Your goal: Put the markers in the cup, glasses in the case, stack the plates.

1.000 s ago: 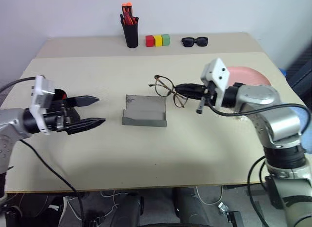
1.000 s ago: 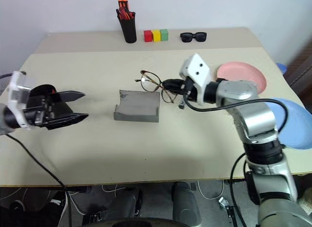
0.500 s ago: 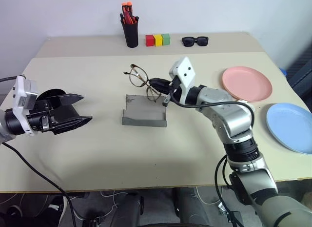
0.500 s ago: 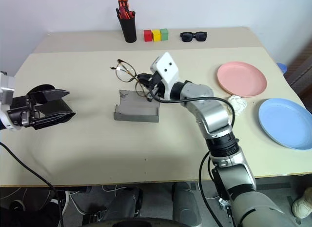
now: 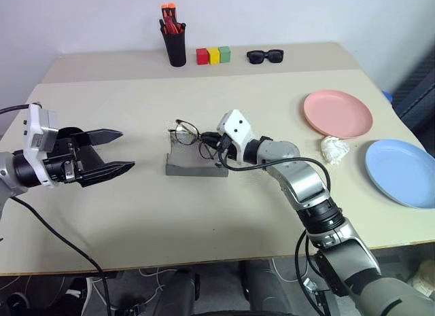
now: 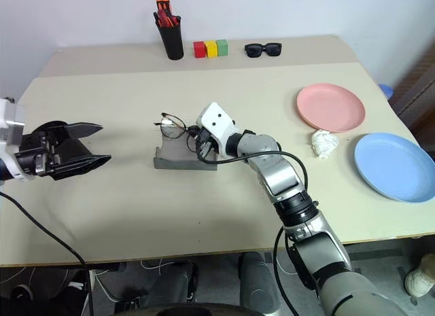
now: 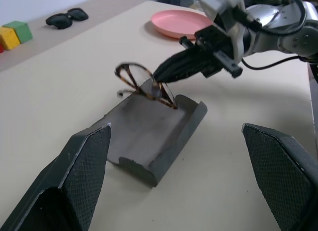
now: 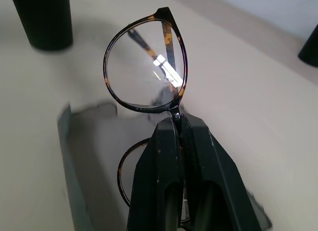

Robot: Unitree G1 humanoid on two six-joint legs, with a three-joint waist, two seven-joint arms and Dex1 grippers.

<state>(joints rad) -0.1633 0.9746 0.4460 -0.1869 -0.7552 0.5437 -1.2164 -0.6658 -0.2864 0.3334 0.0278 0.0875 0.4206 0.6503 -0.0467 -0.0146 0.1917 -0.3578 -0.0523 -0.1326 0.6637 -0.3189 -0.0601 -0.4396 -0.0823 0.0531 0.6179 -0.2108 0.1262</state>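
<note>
My right gripper [image 5: 207, 139] is shut on the bridge of the glasses [image 5: 185, 131], thin dark-framed spectacles with clear lenses. It holds them just over the open grey case [image 5: 194, 168] at mid-table, with one lens low over the case [image 8: 94, 156] and the other lens [image 8: 146, 67] above its far wall. My left gripper [image 5: 127, 149] hangs open to the left of the case, its fingers wide apart and nothing between them. The pink plate [image 5: 338, 113] and the light blue plate [image 5: 401, 172] lie side by side at the right. The markers and the cup are at the back edge.
A crumpled white wad [image 5: 333, 149] lies between the two plates. Along the back edge stand a black cup with red and orange markers, three coloured blocks [image 5: 213, 55] and black sunglasses [image 5: 265, 56].
My right gripper has carried the glasses leftward and down, from beside the case to right over it. The left gripper has stayed open and in place. The view has shifted slightly.
</note>
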